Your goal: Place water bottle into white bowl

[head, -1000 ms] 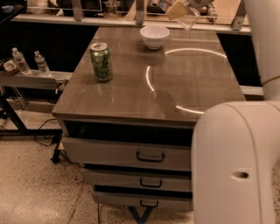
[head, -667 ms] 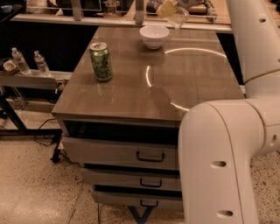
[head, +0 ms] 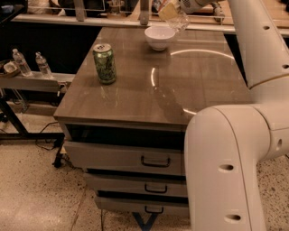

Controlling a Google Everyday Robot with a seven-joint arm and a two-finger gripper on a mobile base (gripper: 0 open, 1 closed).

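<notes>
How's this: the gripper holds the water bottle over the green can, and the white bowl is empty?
No. The camera view shows the gripper holding the water bottle up beside the white bowl, not over the green can; the bowl is empty.

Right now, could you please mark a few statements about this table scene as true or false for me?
1. The water bottle lies inside the white bowl. False: the gripper holds it in the air at the table's far end, just above and right of the bowl.
2. The green can stands upright on the table. True.
3. The two small clear bottles stand on the table beside the can. False: they stand on a lower shelf to the left of the table.
4. The bowl sits nearer the far edge than the can does. True.
</notes>
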